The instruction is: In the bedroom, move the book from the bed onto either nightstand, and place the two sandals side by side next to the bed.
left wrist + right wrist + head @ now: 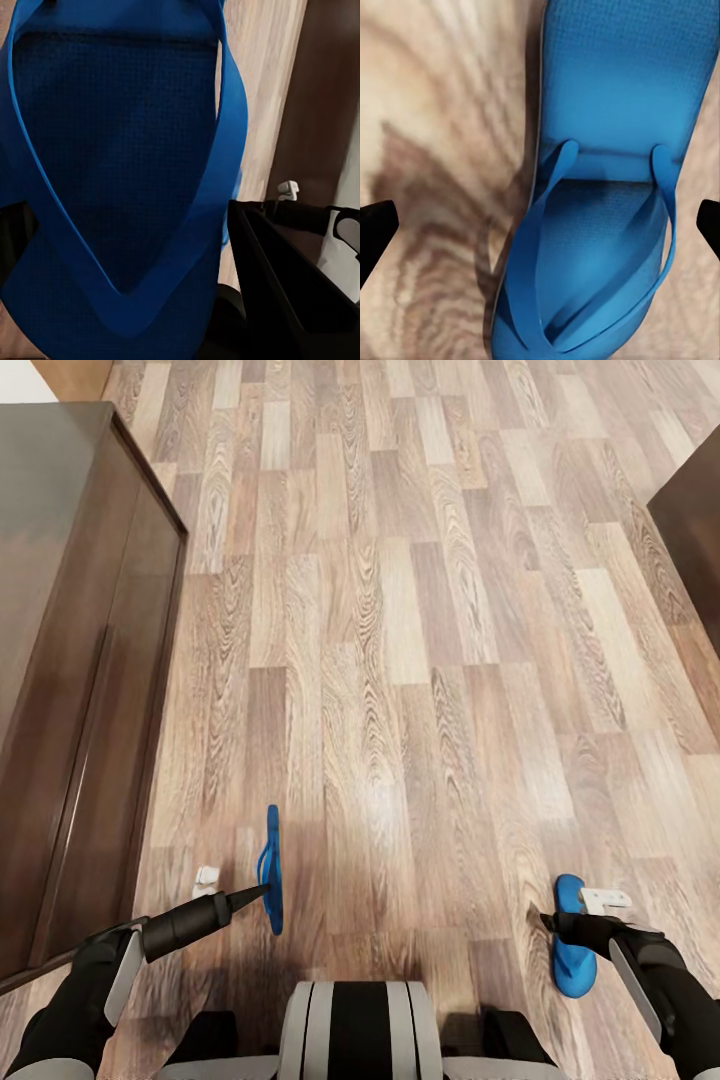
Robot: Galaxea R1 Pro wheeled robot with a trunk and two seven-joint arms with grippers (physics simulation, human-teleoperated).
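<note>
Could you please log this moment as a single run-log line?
left claw: shut on edge-up sandal | right claw: open over flat sandal | floor: wood | cabinet: at left

One bright blue sandal is held in the left gripper and another lies on a brown wood-grain plank floor (420, 640) beside a glossy dark-brown cabinet (70, 660).

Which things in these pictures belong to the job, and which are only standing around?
Belonging to the job:
- left sandal, on edge, gripped by the left gripper
- right sandal, flat on the floor under the open right gripper

Only standing around:
- dark brown cabinet beside the left arm
- dark furniture corner
- wooden floor
</note>
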